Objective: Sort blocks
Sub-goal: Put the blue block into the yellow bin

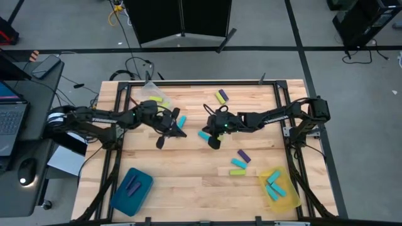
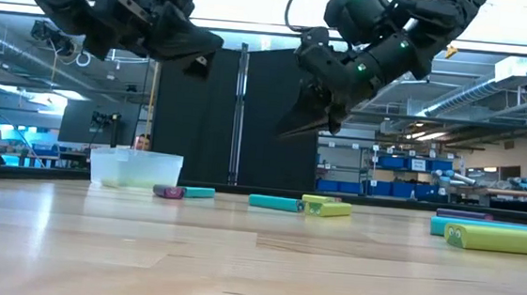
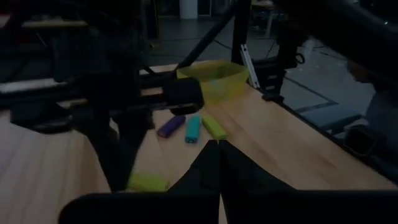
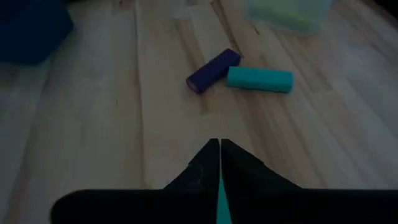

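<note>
Blocks [image 4: 259, 79] lie loose across the worktop [image 1: 188, 182], waiting for our tools.

We judge them light, rigid and smooth, likely to skid if nudged, so we would pinch one across its narrow sides at mid-length. Our right tool [image 4: 219, 163] hangs raised with its fingers pressed together and a sliver of cyan showing between them, a purple block [image 4: 213, 70] and the cyan one touching just ahead of it. Our left tool [image 3: 219, 163], also pressed together, hovers raised with three blocks ahead, before the yellow tray [image 3: 214, 79].
</note>
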Robot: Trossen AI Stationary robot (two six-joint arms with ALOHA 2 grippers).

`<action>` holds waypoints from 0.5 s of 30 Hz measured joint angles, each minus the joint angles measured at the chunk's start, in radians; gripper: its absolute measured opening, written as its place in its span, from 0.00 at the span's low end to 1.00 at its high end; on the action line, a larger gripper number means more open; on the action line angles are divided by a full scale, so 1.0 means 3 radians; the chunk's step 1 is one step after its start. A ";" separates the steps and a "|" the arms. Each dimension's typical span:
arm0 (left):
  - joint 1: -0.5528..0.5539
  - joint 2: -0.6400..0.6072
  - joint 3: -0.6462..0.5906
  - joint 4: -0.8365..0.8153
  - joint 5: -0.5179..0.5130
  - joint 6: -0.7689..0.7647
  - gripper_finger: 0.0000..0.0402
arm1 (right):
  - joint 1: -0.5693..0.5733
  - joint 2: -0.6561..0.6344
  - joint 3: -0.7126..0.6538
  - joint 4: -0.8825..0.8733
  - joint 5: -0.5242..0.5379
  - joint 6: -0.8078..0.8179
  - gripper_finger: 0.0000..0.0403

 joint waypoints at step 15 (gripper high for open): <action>0.0175 0.0497 0.0000 0.0727 0.0290 0.0020 0.01 | 0.0034 0.0005 0.0001 -0.0021 0.0114 0.0551 0.46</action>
